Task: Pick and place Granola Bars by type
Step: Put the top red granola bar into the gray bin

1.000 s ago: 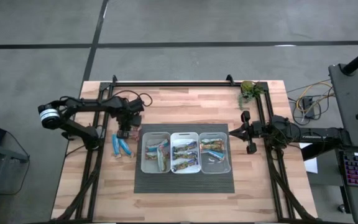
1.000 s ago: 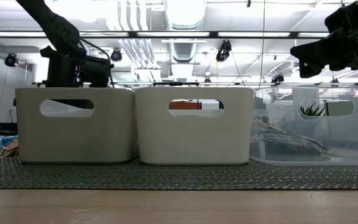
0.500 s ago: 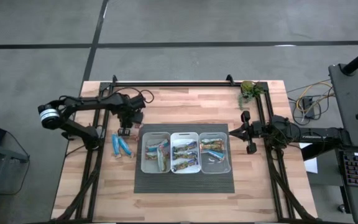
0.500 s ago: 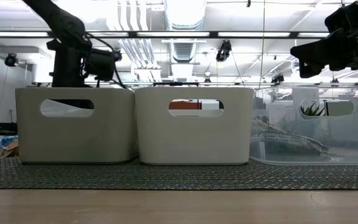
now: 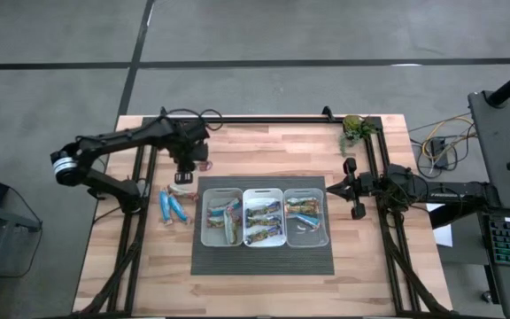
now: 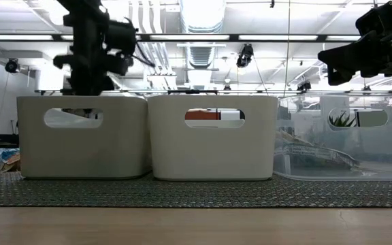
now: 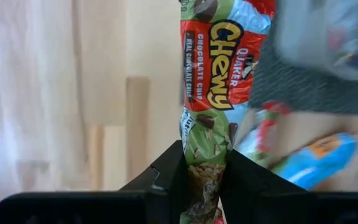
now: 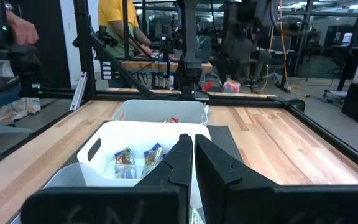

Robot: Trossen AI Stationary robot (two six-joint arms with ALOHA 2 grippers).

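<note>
My left gripper (image 5: 184, 170) hangs over the wood just beyond the left bin (image 5: 221, 218) and is shut on a granola bar (image 7: 211, 81) with a red and green "Chewy" wrapper. In the low view its arm (image 6: 90, 47) rises behind that bin. A few more bars (image 5: 172, 207), mostly blue, lie flat on the table to the left of the bins; one blue bar (image 7: 319, 155) shows in the left wrist view. All three bins hold bars. My right gripper (image 8: 193, 158) is shut and waits at the table's right side (image 5: 333, 187), clear of everything. My left gripper pinches one end of the red and green bar (image 7: 205, 177) between its two fingers (image 7: 169, 174), coming from above and pointing down. The bar is lifted clear of the table and sticks out sideways from the fingertips.
Three bins stand side by side on a dark mat (image 5: 264, 259) at the table's middle: left, middle (image 5: 264, 217) and clear right bin (image 5: 306, 218). A green plant-like object (image 5: 354, 129) sits at the far right corner. Black frame rails run along the table edges.
My left gripper has risen and moved toward the table's far edge and slightly right, away from the bars lying on the table. The red and green bar has come up with it and is now lifted clear.
</note>
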